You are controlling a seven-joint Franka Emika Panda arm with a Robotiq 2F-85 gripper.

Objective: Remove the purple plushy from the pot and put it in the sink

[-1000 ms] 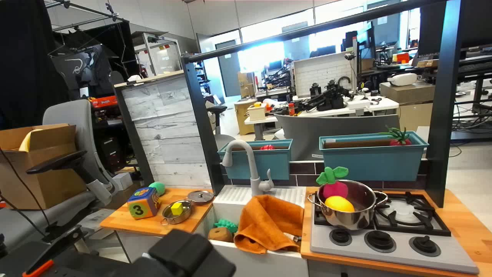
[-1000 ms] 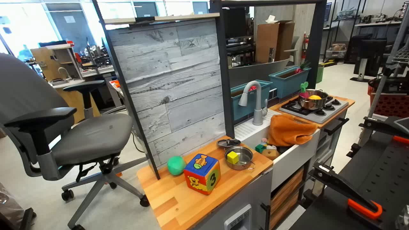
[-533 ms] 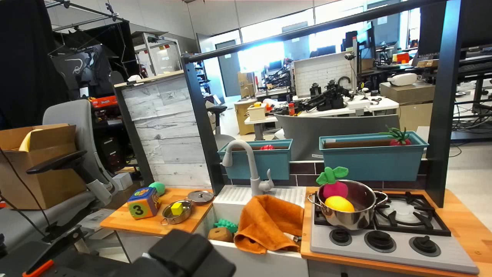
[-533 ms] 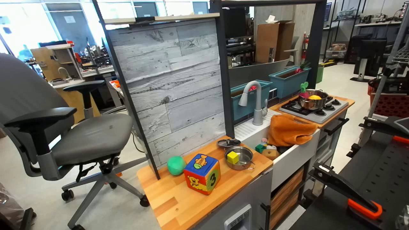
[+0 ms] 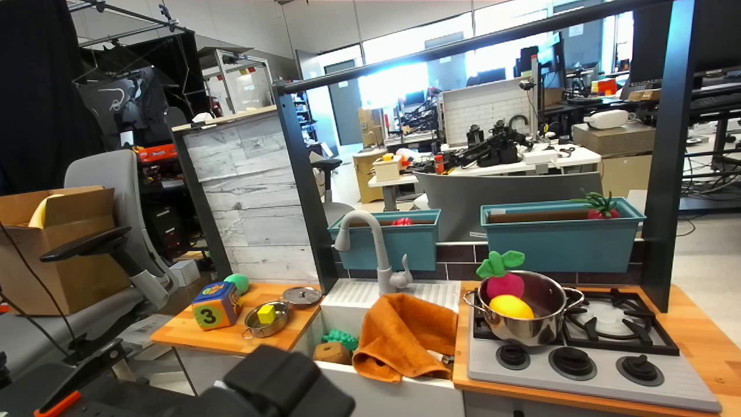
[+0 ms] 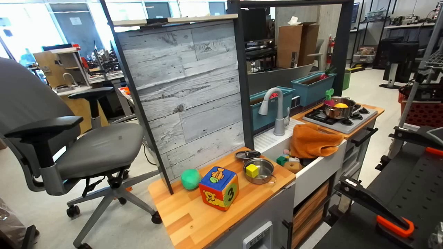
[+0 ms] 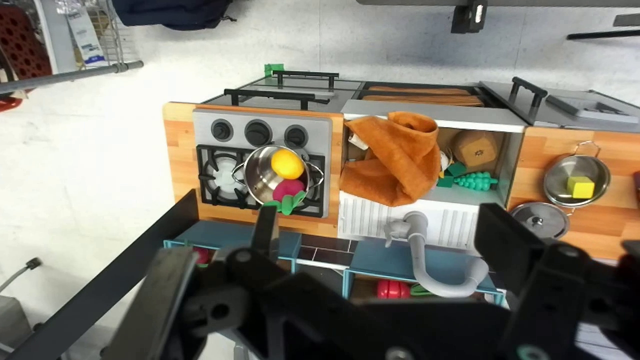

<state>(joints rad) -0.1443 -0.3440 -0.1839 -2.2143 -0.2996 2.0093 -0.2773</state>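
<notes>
In an exterior view, see the purple plushy (image 5: 505, 285), soft and round with lobed green leaves, inside the shiny steel pot (image 5: 524, 330), just beside a smooth yellow toy (image 5: 512, 307). See rumpled orange cloth (image 5: 405, 331) over the front edge of the sink (image 5: 344, 317). In an exterior view, notice a printed cube (image 6: 218, 188) beside a green ball (image 6: 190, 179). In the wrist view, find the gripper (image 7: 378, 222), black fingers (image 7: 507, 240) wide apart.

Green-leaved magenta plushy (image 5: 506, 288), silvery pot (image 5: 524, 332), yellow round toy (image 5: 511, 307), plain orange towel (image 5: 405, 336), white sink (image 6: 320, 173), black hand (image 7: 378, 227)
</notes>
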